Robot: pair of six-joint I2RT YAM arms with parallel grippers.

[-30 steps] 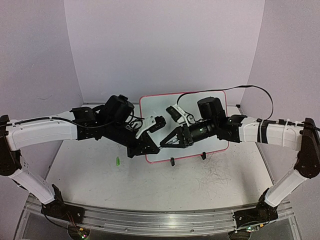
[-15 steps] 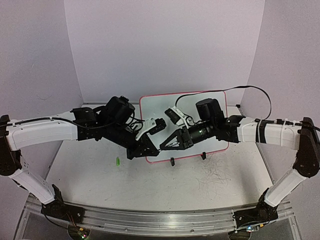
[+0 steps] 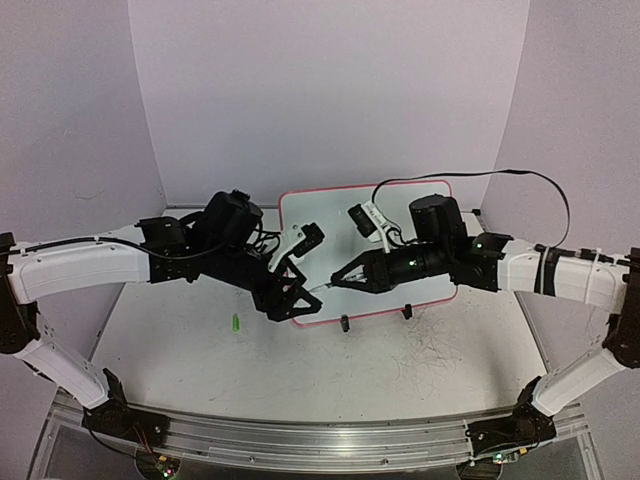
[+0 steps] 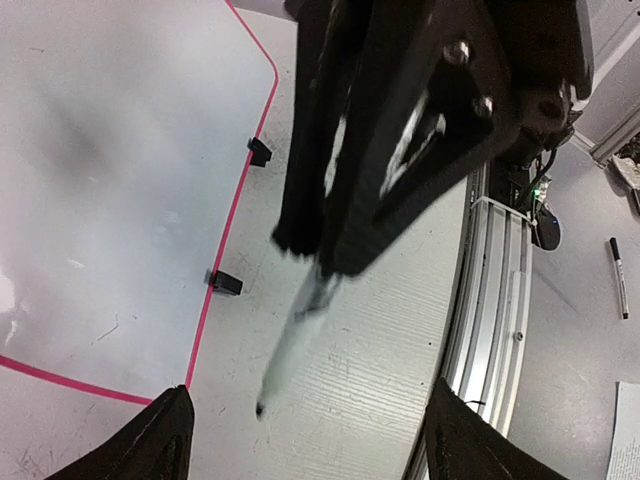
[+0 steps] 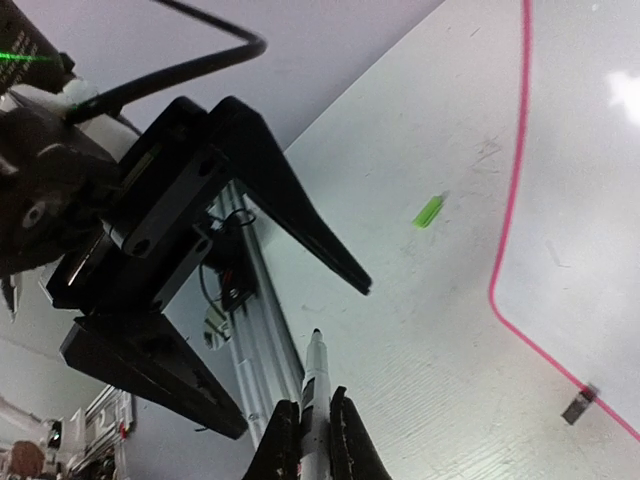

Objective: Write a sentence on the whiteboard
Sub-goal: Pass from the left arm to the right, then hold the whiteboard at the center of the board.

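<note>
Whiteboard [image 3: 312,206] sat toward the back centre of the table [image 3: 200,370]. Both grippers hung above its near-left corner. The right gripper [image 3: 338,280] was clamped on a white marker [image 5: 314,380], tip aimed between the 2 widely spread, empty jaws of the left gripper [image 3: 298,298]. A green cap [image 3: 235,322] lay on the table left of the board.

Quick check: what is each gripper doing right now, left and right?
Left gripper: jaws open wide, holding nothing.
Right gripper: jaws closed on the marker.
</note>
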